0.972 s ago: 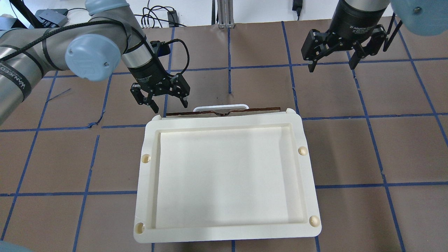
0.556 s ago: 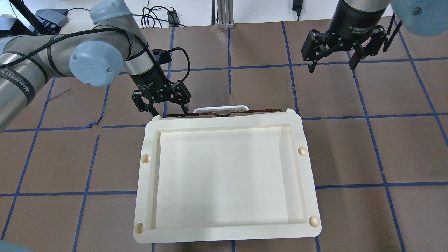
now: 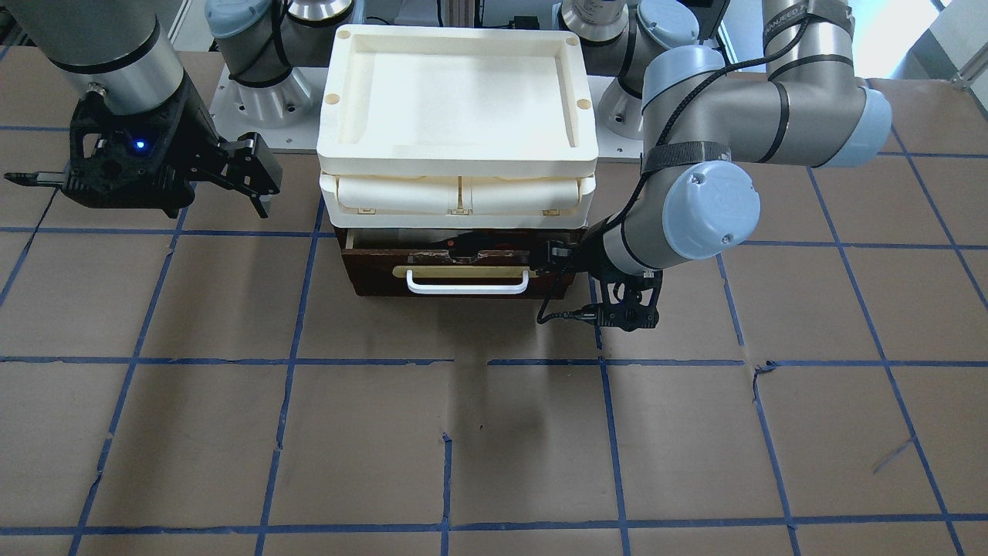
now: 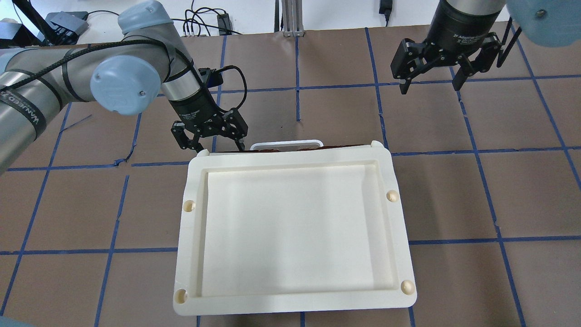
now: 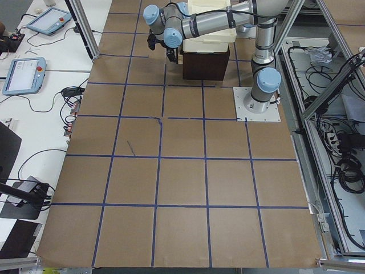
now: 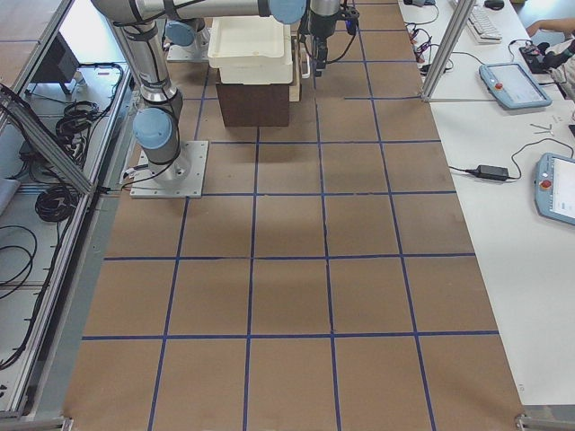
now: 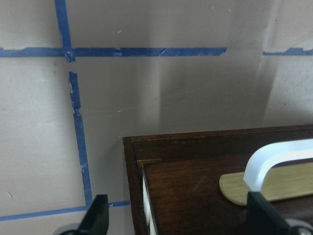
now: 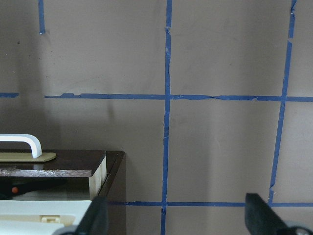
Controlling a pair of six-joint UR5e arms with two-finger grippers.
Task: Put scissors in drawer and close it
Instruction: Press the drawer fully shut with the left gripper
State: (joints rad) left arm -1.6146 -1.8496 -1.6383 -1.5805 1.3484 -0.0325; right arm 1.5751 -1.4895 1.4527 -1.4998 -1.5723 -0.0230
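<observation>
The drawer [image 3: 463, 272] has a dark brown front and a white bar handle [image 4: 286, 144], and it stands out a little from under the cream-white tray [image 4: 295, 300]. The scissors [image 3: 461, 245] lie inside it, and only a dark shape with an orange spot [image 8: 15, 188] shows in the gap. My left gripper [image 4: 219, 146] is open and empty, with its fingers hanging at the end of the drawer front [image 7: 195, 181] on my left. My right gripper [image 4: 430, 87] is open and empty, hovering high above the table to the right of the drawer.
The tray tops a dark cabinet [image 5: 205, 64] that holds the drawer. Brown paper with blue tape lines [image 4: 297, 68] covers the table. Cables and power bricks [image 4: 218, 20] lie beyond the far edge. The arm bases [image 3: 262, 93] stand behind the cabinet.
My left gripper has moved down and toward the cabinet. The drawer has slid inward, so less of its front and handle shows past the tray. The right arm has barely moved.
</observation>
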